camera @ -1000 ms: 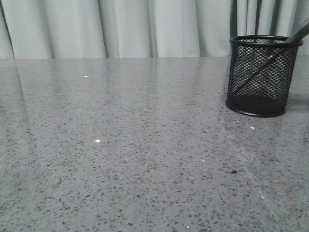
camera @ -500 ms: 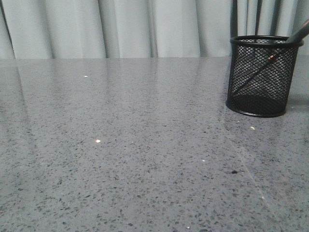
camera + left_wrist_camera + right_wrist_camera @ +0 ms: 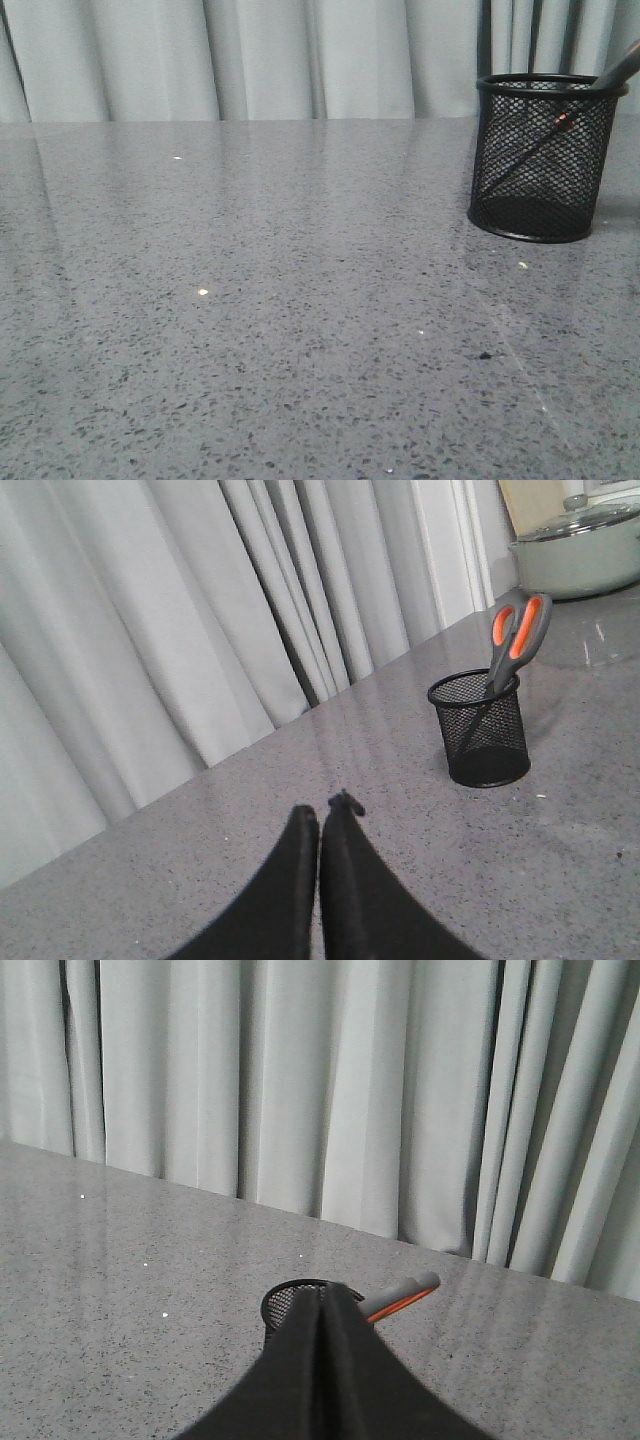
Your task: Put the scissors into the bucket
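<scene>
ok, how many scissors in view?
1. The scissors stand blades-down in the bucket, handles sticking out above the rim, at the table's far right in the front view. None elsewhere on the table; nothing else shows in the bucket.

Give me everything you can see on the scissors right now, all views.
The scissors stand blades-down inside the bucket, leaning against its rim. The handles are dark grey with orange lining inside the finger loops, and they stick out above the rim; they look like plastic. In the front view a slim dark blade runs diagonally behind the mesh, with a small coppery pivot near the top. The blades look closed. Only the bucket touches them; neither gripper is on them. The bucket sits on the grey speckled table.
</scene>
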Motion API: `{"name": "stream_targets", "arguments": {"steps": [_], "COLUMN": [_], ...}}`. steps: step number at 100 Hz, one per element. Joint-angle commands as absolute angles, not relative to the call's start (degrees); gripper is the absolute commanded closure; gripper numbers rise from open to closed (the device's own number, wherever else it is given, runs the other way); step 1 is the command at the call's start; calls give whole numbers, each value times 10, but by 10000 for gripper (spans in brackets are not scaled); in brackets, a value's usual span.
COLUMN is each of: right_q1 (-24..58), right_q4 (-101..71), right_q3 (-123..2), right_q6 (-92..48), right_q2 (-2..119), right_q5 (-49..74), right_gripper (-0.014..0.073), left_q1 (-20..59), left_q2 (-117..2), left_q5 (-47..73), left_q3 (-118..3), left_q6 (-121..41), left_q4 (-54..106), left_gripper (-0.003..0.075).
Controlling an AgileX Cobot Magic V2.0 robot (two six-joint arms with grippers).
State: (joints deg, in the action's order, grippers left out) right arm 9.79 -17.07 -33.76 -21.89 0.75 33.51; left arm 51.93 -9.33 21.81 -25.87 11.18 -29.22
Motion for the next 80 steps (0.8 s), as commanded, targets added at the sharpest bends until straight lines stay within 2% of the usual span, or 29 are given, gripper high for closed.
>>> {"name": "stream_targets", "arguments": {"steps": [1, 11, 20, 37, 49, 64, 80], "right_q1": [97, 97, 97, 97, 97, 97, 97], "right_q4": [-172, -172, -172, -172, -172, -172, -172], "right_q3": [-349, -349, -349, -349, -349, -349, -349], "right_q6": [-225, -225, -225, -225, -225, -225, -225], "right_q2": [17, 17, 17, 17, 17, 17, 17], "right_q5": [286, 286, 286, 286, 286, 286, 286], "right_gripper": [638, 638, 638, 638, 638, 638, 638], "left_q1": [519, 487, 425, 267, 196, 158, 127], "left_q2": [-100, -100, -100, -93, -63, -14, 16], "left_q5": [176, 172, 161, 32, -26, 7, 97], "left_q3": [-265, -248, -217, -120, -62, -25, 11], "left_q6": [119, 71, 47, 48, 54, 54, 54], "left_q4": [-253, -215, -185, -110, -82, -73, -55], "left_gripper": [740, 740, 740, 740, 740, 740, 740]}}
